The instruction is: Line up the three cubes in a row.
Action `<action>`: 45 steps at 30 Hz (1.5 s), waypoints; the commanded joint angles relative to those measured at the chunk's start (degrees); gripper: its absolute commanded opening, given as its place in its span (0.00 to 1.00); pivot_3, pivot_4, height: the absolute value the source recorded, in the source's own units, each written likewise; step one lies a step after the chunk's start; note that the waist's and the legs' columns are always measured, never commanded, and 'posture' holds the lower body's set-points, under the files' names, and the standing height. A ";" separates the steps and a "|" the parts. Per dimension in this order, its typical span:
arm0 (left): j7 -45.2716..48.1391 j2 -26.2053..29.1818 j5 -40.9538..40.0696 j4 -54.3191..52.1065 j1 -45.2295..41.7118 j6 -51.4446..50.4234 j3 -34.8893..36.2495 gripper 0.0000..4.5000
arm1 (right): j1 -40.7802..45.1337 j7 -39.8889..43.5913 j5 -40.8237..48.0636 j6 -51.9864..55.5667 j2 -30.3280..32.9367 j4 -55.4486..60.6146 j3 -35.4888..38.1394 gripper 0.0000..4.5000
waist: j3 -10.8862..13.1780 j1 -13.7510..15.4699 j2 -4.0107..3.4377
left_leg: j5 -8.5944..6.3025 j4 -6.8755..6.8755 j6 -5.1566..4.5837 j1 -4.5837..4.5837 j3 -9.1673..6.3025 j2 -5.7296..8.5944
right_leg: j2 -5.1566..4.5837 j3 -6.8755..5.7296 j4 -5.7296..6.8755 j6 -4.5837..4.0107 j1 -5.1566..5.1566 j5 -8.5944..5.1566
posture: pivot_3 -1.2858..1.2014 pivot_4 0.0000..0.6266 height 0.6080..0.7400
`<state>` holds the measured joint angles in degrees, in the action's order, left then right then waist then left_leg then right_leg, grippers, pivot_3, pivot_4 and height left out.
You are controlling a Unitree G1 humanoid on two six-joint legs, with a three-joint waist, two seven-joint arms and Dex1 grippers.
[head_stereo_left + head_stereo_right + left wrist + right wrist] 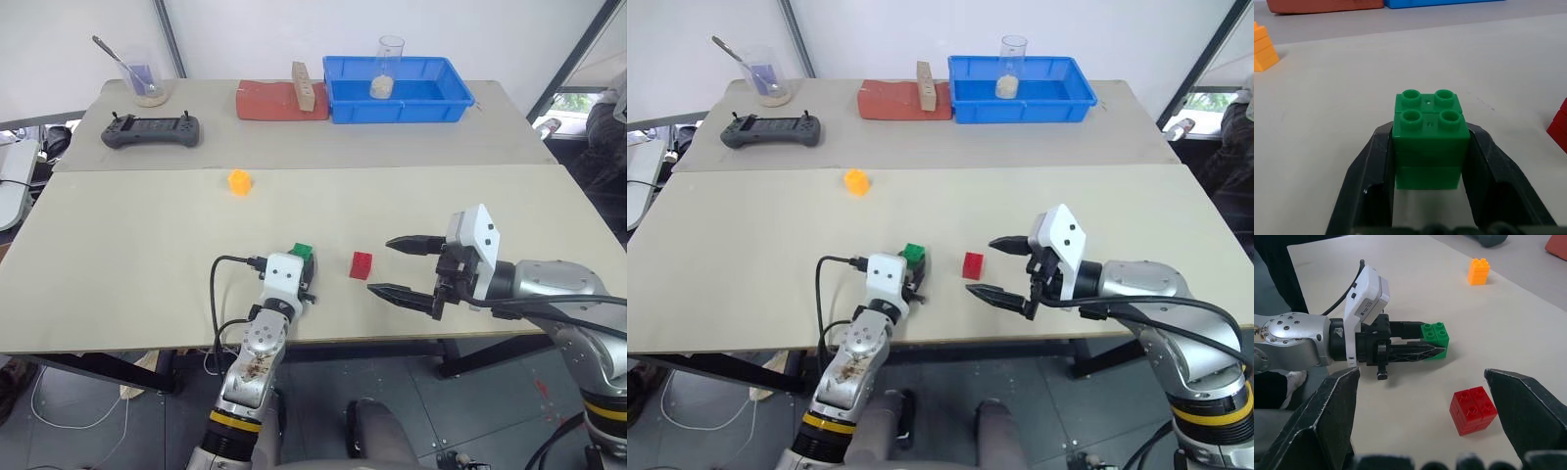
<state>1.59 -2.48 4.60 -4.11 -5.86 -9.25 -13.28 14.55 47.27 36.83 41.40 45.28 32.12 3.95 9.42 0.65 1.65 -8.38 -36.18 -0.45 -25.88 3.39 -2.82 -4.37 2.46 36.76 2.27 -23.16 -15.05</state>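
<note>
Plastic studded cubes, likely light, rigid, slick; best pinched on flat sides. Green cube sitting on table between left gripper fingers, grip uncertain. Red cube lying beside; orange-yellow cube well apart. Right gripper hovering wide open.

A robotics lab: test table holding handheld controller (plus beaker) and blue bin.

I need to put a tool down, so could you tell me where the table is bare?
Bare: the front-left table, and the right side beyond the right gripper. Crowded: the green cube, red cube and left gripper.
</note>
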 commanded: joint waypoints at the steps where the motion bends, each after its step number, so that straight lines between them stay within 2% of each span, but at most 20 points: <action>1: 0.25 -1.30 -0.17 -0.38 -1.26 2.06 -0.66 0.83 | 0.21 -0.24 0.79 -0.34 0.79 1.83 2.08 1.00 | 0.00 0.00 0.00 | 0.00 0.00 0.00 0.00 0.00 0.00 | 0.00 0.00 0.00 0.00 0.00 0.00 | 0.52 0.24 1.00; 2: 0.40 -1.17 -0.27 -0.42 -1.29 2.14 -0.61 0.94 | 0.36 -0.29 0.72 -0.42 0.71 1.72 1.94 1.00 | 0.00 0.00 0.00 | 0.00 0.00 0.00 0.00 0.00 0.00 | 0.00 0.00 0.00 0.00 0.00 0.00 | 0.52 0.24 1.00; 3: 0.52 -1.01 -0.34 -0.61 -1.25 2.14 -0.54 0.98 | 0.50 -0.36 0.66 -0.51 0.61 1.63 1.86 1.00 | 0.00 0.00 0.00 | 0.00 0.00 0.00 0.00 0.00 0.00 | 0.01 0.00 0.00 0.00 0.00 0.00 | 0.52 0.24 1.00; 10: 3.73 2.82 -1.15 -5.54 1.10 -0.49 1.21 0.98 | 2.09 -0.72 -0.73 -1.91 -0.73 -0.04 0.55 1.00 | 0.00 -0.08 0.00 | 0.00 0.00 0.00 0.00 -0.01 -0.01 | 0.02 0.00 0.00 0.00 -0.01 0.00 | 0.52 0.24 1.00; 15: 9.76 10.67 -1.85 -17.34 8.16 -3.23 2.30 0.98 | 2.83 -0.05 -1.89 -3.59 -1.69 -1.88 -0.19 1.00 | -0.01 -0.52 -0.01 | 0.00 0.04 0.00 0.01 0.00 -0.03 | 0.01 0.00 0.01 -0.03 -0.04 -0.01 | 0.52 0.24 1.00; 20: 16.34 17.14 -9.96 -28.81 15.97 -11.39 9.12 0.98 | 2.73 0.34 -3.51 -5.83 -2.79 -3.02 -1.12 1.00 | 0.00 -0.63 -0.01 | -0.01 0.05 0.02 0.00 0.03 -0.07 | -0.04 -0.01 0.00 -0.17 -0.05 -0.09 | 0.52 0.24 1.00; 23: 20.67 20.77 -17.24 -30.98 20.14 -12.30 17.53 0.98 | 3.27 -0.11 -3.84 -6.12 -3.61 -2.84 -1.58 1.00 | 0.00 -0.87 -0.01 | -0.18 0.06 0.30 0.01 0.06 -0.13 | -0.05 -0.02 0.00 -0.42 -0.08 -0.21 | 0.52 0.24 1.00; 26: 25.34 25.74 -21.41 -24.76 18.71 -9.60 26.11 0.98 | 4.84 -0.69 -3.25 -5.22 -4.39 -2.21 -1.81 1.00 | 0.00 -0.87 -0.01 | -0.18 0.10 0.30 0.03 0.05 -0.13 | -0.04 -0.06 0.02 -0.47 -0.11 -0.22 | 0.52 0.24 1.00; 28: 30.64 30.08 -23.28 -17.34 13.80 -5.83 29.23 0.98 | 6.29 -0.59 -3.30 -5.04 -4.59 -2.03 -2.30 1.00 | 0.00 -0.65 -0.02 | -0.19 0.13 0.31 0.05 0.05 -0.13 | -0.04 -0.10 0.05 -0.49 -0.14 -0.20 | 0.52 0.24 1.00; 30: 37.34 34.71 -24.91 -8.50 6.75 -4.58 29.12 0.98 | 8.05 -0.57 -3.36 -4.86 -4.88 -2.35 -2.80 1.00 | 0.00 -0.20 -0.01 | -0.27 0.12 0.44 0.05 0.04 -0.14 | -0.05 -0.18 0.05 -0.49 -0.28 -0.17 | 0.52 0.24 1.00; 33: 39.02 37.60 -22.29 6.54 -6.12 -2.36 27.26 0.98 | 11.20 -1.11 -3.34 -4.30 -5.83 -3.35 -3.27 1.00 | 0.01 0.11 0.01 | -0.28 0.09 0.47 0.03 0.09 -0.10 | -0.12 -0.24 -0.01 -0.54 -0.38 -0.05 | 0.52 0.24 1.00; 36: 37.50 35.27 -18.94 16.22 -15.35 1.42 24.12 0.98 | 13.50 -2.17 -3.52 -3.50 -6.97 -3.75 -3.79 1.00 | -0.02 0.05 0.07 | -0.26 0.03 0.43 -0.03 0.13 -0.10 | -0.11 -0.20 -0.07 -0.45 -0.09 0.01 | 0.52 0.24 1.00; 39: 34.47 31.02 -16.59 24.68 -21.74 4.77 22.10 0.98 | 16.39 -4.70 -3.27 -1.00 -8.36 -3.08 -4.71 1.00 | -0.02 0.00 0.08 | 0.02 -0.05 -0.03 -0.12 0.15 -0.10 | -0.10 -0.17 -0.07 -0.04 -0.09 0.21 | 0.52 0.24 1.00; 45: 27.79 24.42 -14.37 41.20 -32.81 11.15 22.10 0.98 | 25.02 -11.65 -0.30 8.56 -12.47 -2.11 -4.91 1.00 | 0.01 -0.24 0.15 | 0.05 -0.04 -0.08 -0.55 0.08 -0.13 | 0.04 -0.17 0.28 -0.03 -0.71 0.20 | 0.52 0.24 1.00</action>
<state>31.53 21.85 -10.31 34.65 -35.93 -1.11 7.66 37.84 37.71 34.89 47.60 33.29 27.94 -1.91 9.43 0.41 1.80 -8.32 -36.22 -0.54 -26.50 3.47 -2.94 -4.32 2.29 37.08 2.24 -23.99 -14.85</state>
